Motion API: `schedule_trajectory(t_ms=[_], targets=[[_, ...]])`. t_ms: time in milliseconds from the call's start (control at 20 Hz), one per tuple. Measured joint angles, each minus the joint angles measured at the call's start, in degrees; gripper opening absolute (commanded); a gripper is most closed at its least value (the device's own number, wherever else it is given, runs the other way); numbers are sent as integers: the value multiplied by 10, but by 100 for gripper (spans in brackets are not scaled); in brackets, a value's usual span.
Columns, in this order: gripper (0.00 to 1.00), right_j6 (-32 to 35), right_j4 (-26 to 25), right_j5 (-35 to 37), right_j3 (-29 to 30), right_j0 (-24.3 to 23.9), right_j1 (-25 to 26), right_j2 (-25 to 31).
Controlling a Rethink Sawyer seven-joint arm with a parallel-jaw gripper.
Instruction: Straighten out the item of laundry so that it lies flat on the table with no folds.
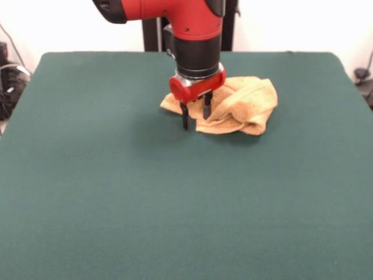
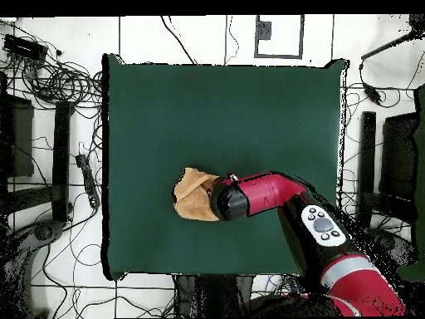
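One crumpled mustard-tan terry towel [image 1: 239, 106] lies on the dark green cloth-covered table [image 1: 175, 204] beside one red-and-black gripper [image 1: 196, 114], its two fingers apart, empty.

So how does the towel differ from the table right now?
The hand towel is mustard-tan, small and bunched in folds; the table is dark green, far larger and lies smooth and flat. The towel sits under the arm's end effector; most of the table is bare. Both are cloth surfaces.

Tangled black cables [image 2: 58, 83] coiled on the white tiled floor [image 2: 191, 37] at upper left of the overhead frame; dark equipment [image 2: 17, 137] along the left edge, a grey-framed square [image 2: 278, 37] at top centre. White wall [image 1: 70, 23] across the front frame's top.
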Motion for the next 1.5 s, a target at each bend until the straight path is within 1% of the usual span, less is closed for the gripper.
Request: schedule_trajectory(t_ms=[250, 1500], targets=[[0, 0, 9, 0, 4, 7, -1, 0], [0, 0, 8, 0, 3, 15, -2, -6]])
